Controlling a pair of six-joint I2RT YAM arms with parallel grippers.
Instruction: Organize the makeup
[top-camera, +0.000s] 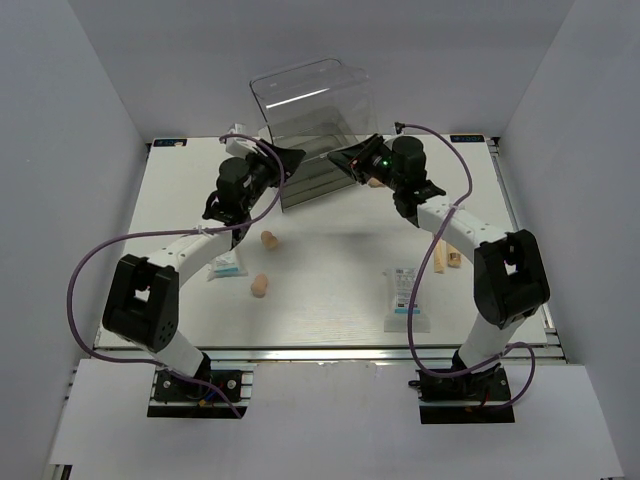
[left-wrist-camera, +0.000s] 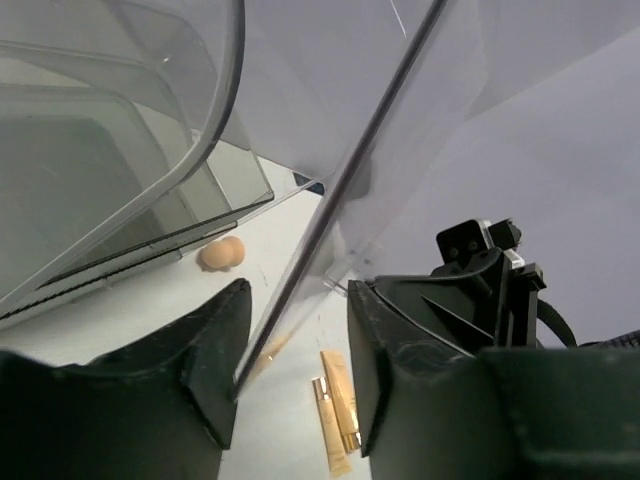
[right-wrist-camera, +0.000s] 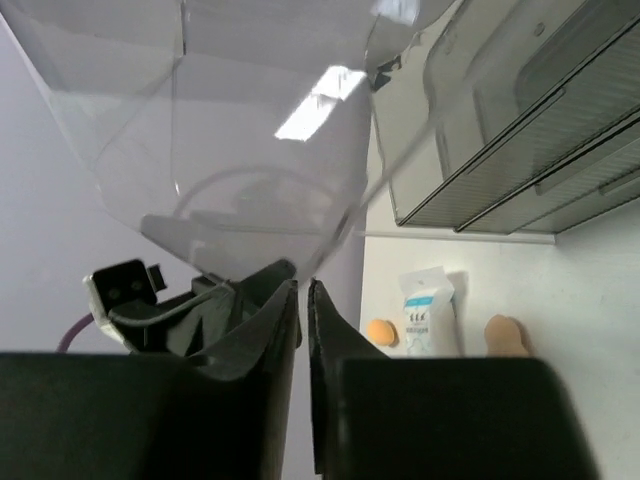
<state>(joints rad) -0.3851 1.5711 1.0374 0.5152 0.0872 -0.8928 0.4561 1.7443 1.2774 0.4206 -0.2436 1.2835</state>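
Observation:
The clear drawer box (top-camera: 312, 100) stands tilted at the back centre. My right gripper (top-camera: 347, 160) (right-wrist-camera: 303, 285) is shut on its thin clear wall (right-wrist-camera: 250, 150). My left gripper (top-camera: 285, 160) (left-wrist-camera: 295, 295) is open, with a clear panel edge (left-wrist-camera: 330, 200) running between its fingers. Two peach sponges (top-camera: 270, 239) (top-camera: 260, 286) lie left of centre, and a third (top-camera: 375, 182) lies by the right gripper. One sachet (top-camera: 225, 265) lies at the left and another (top-camera: 405, 298) at the right. The beige stick (top-camera: 438, 256) and tube (top-camera: 455, 258) lie side by side at the right.
The box's dark drawer fronts (right-wrist-camera: 500, 130) show in the right wrist view, above a sachet (right-wrist-camera: 428, 310) and two sponges (right-wrist-camera: 381, 332) (right-wrist-camera: 507, 335). The left wrist view shows a sponge (left-wrist-camera: 222, 253), the stick (left-wrist-camera: 345, 400) and the tube (left-wrist-camera: 333, 440) on the white table.

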